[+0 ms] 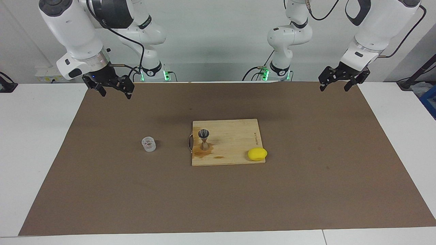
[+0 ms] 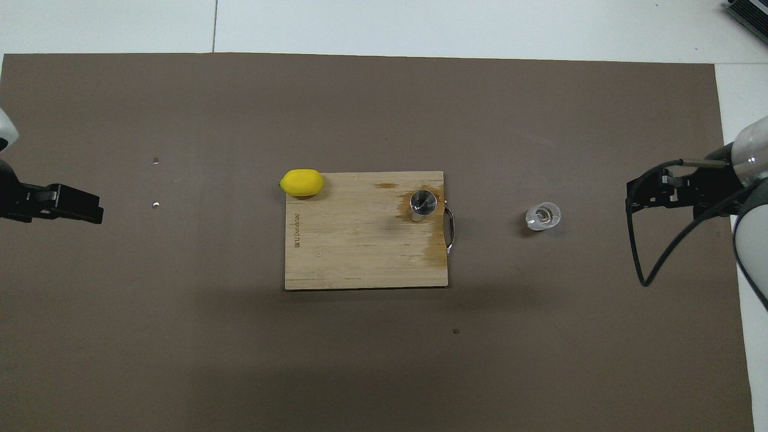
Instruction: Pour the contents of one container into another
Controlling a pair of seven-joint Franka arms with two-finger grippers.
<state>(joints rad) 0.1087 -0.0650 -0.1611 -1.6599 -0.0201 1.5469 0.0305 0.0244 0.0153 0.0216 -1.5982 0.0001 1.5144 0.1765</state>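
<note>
The small clear cup point(image 1: 149, 144) stands upright on the brown mat, beside the board toward the right arm's end; it also shows in the overhead view point(image 2: 543, 216). The silvery hourglass jigger point(image 1: 204, 139) stands upright on the wooden cutting board point(image 1: 231, 149), near its handle edge, on a wet-looking stain; the overhead view shows it too point(image 2: 423, 204). My right gripper point(image 1: 115, 91) hangs open and empty in the air over the mat's edge, apart from the cup. My left gripper point(image 1: 334, 87) hangs open and empty over the mat's other end.
A yellow lemon point(image 1: 257, 154) lies at the board's corner toward the left arm's end, resting on the board. The brown mat point(image 1: 306, 190) covers most of the white table. The board point(image 2: 360, 246) has a metal handle on its cup-side edge.
</note>
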